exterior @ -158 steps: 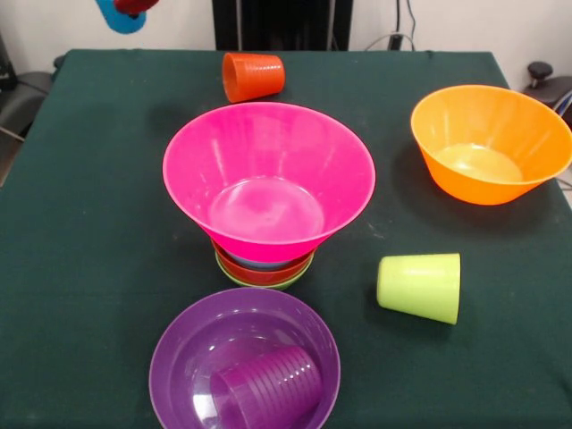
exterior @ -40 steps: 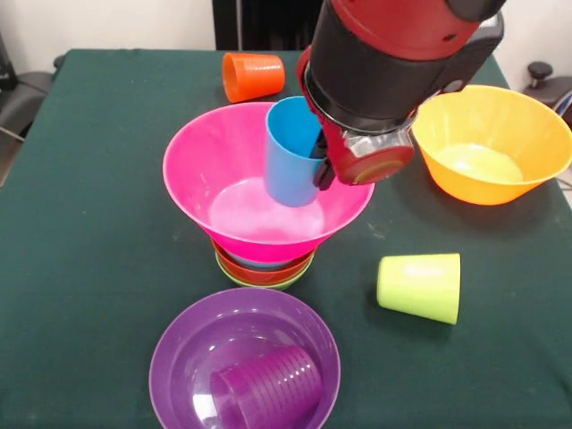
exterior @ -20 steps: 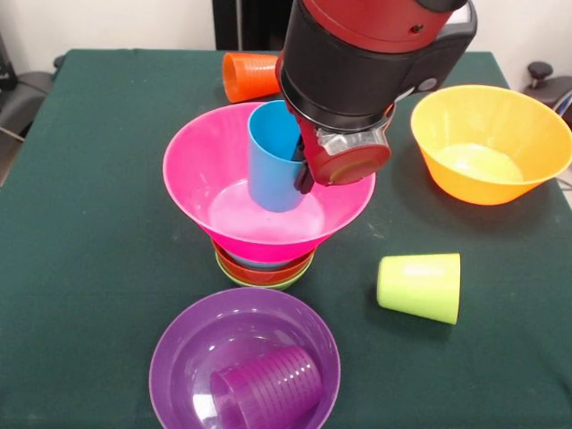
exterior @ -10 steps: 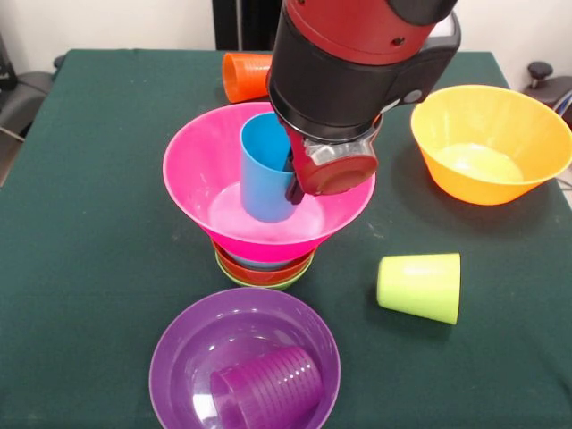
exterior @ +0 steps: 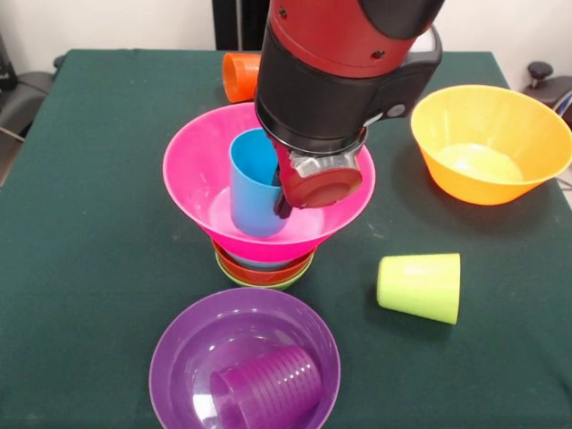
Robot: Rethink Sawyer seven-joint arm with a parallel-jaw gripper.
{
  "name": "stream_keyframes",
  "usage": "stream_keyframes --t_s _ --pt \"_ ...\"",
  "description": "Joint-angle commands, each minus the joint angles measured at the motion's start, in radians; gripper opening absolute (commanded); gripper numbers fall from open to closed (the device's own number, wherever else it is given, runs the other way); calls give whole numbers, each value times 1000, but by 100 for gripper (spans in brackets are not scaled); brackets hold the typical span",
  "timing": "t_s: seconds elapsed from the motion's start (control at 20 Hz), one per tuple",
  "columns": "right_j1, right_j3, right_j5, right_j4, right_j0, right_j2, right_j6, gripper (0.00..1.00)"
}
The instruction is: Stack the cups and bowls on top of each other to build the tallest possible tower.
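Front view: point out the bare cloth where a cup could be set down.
Free: the wide strip left of the pink bowl and purple bowl, and the corner below the lime green cup. Crowded: the middle, where the end effector holds the blue cup inside the pink bowl.

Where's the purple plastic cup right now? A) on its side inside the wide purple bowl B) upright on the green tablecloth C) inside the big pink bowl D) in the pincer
A: the ribbed purple plastic cup lies on its side inside the wide shallow purple plastic bowl at the near edge of the table; the big pink bowl holds the blue plastic cup instead.
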Motion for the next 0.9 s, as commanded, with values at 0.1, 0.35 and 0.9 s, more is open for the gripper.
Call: stream_keyframes --t_s 0.1,0.35,0.9 --pt "3 106 -45 -78 6 127 -34 0" --pt "-3 137 -58 -78 20 137 -22 0" --pt "-5 156 -71 -74 28 140 -16 0"
